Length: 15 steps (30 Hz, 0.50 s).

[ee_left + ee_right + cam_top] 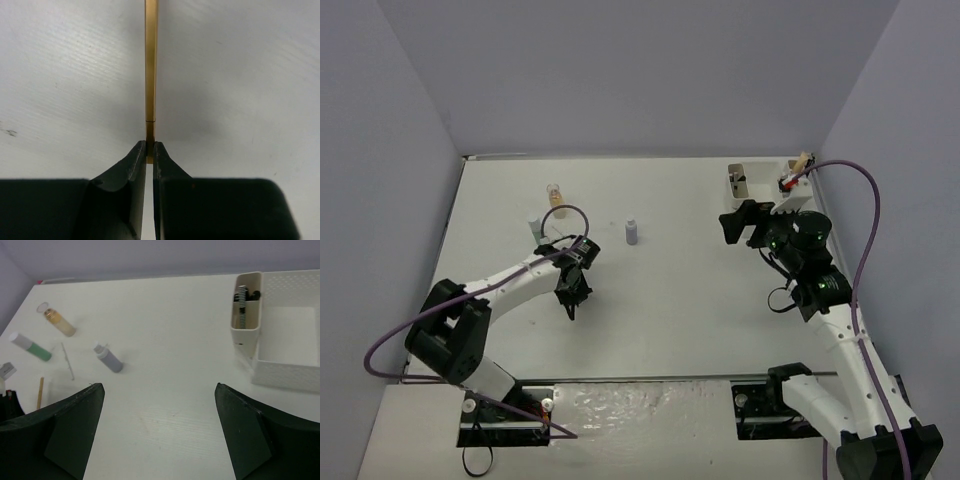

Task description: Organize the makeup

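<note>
My left gripper (150, 146) is shut on the near end of a tan flat stick (151, 70), which points straight away from it, close over the table. In the top view this gripper (571, 303) is left of centre. An amber bottle (554, 195), a green bottle (535, 226) and a grey-purple bottle (631, 232) stand beyond it. The right wrist view shows the same amber bottle (60, 323), green bottle (33, 348), grey-purple bottle (109, 358) and stick (40, 392). My right gripper (160, 390) is open and empty, hovering near the white box (764, 168).
The white box (287, 371) has a narrow compartment holding black pencils (244, 297). Its far corner holds tan and black items (793, 176). A thin pale stick (67, 361) lies by the green bottle. Grey walls close in the table on three sides.
</note>
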Each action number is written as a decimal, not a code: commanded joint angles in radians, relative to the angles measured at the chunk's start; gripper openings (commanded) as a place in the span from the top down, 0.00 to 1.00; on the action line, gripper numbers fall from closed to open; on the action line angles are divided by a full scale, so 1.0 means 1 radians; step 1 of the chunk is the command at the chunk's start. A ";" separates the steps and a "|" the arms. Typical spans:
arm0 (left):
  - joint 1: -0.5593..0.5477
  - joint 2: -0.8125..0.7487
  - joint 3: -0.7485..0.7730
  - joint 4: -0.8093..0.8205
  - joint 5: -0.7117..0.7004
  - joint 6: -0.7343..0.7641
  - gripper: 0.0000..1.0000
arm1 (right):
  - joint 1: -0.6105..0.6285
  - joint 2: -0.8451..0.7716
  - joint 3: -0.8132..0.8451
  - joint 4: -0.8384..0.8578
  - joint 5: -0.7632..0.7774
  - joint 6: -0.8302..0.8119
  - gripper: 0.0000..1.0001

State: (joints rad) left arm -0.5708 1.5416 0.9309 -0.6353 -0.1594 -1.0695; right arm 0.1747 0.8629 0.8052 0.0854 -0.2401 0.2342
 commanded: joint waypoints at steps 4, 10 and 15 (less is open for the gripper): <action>-0.277 -0.282 0.102 0.237 -0.190 0.560 1.00 | 0.102 0.076 0.117 0.010 -0.309 0.053 0.11; -0.360 -0.380 0.075 0.489 -0.066 0.793 1.00 | 0.207 0.132 0.164 0.029 -0.323 0.110 0.14; -0.394 -0.373 0.120 0.548 0.011 0.853 1.00 | 0.266 0.154 0.175 0.110 -0.327 0.173 0.17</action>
State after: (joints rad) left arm -0.9381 1.1684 0.9924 -0.2255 -0.2118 -0.3495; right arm 0.4080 1.0025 0.9245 0.0609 -0.5275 0.3386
